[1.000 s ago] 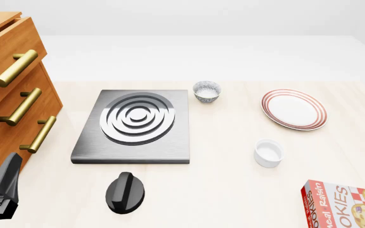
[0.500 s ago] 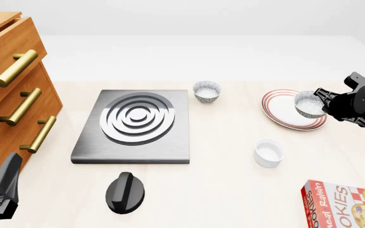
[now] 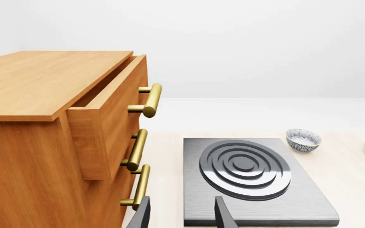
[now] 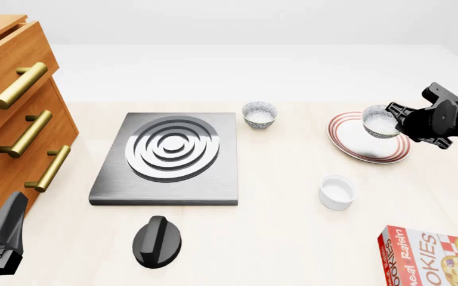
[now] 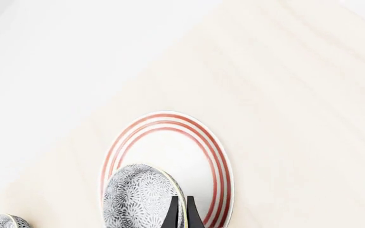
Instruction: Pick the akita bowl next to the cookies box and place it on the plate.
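Akita bowl [image 4: 379, 121], apparently tilted, hangs over the plate [image 4: 348, 145], right jaws clenched on its rim; white cup [image 4: 337, 192] nearby; left jaws parted.

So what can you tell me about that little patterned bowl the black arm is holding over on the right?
The akita bowl is small and round, with a grey-white speckled pattern inside and outside, and looks ceramic. The right tool grips it by the rim, its thin fingers closed on the edge. It appears tilted rather than level and is over the plate; whether it touches the plate cannot be told. A second bowl like it sits beside the stove plate.
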Action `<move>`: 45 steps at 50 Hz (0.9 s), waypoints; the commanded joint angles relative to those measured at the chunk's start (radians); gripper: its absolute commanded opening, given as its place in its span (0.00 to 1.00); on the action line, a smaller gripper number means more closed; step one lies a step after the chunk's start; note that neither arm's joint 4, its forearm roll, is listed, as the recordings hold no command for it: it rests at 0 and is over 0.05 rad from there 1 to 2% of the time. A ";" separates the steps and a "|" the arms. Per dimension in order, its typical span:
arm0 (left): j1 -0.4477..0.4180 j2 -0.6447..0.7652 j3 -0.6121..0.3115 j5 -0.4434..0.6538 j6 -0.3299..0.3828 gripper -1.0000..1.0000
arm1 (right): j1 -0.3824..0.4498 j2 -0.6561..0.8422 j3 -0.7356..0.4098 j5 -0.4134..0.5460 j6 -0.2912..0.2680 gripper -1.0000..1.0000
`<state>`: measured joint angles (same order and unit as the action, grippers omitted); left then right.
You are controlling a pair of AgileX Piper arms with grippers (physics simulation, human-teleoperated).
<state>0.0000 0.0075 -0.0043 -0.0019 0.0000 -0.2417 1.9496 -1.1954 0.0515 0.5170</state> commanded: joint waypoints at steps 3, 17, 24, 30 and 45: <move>0.000 0.000 0.000 0.000 0.000 1.00 | 0.011 0.032 -0.043 -0.009 -0.007 0.00; 0.000 0.000 0.000 0.000 0.000 1.00 | 0.027 0.102 -0.100 -0.016 -0.009 0.00; 0.000 0.000 0.000 0.000 0.000 1.00 | 0.023 0.116 -0.119 -0.006 -0.022 0.00; 0.000 0.000 0.000 0.000 0.000 1.00 | 0.037 0.128 -0.115 -0.016 -0.011 0.00; 0.000 0.000 0.000 0.000 0.000 1.00 | 0.043 0.157 -0.105 -0.031 -0.034 0.00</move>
<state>0.0000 0.0075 -0.0043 -0.0019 0.0000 -0.2084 2.0924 -1.2999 0.0324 0.4878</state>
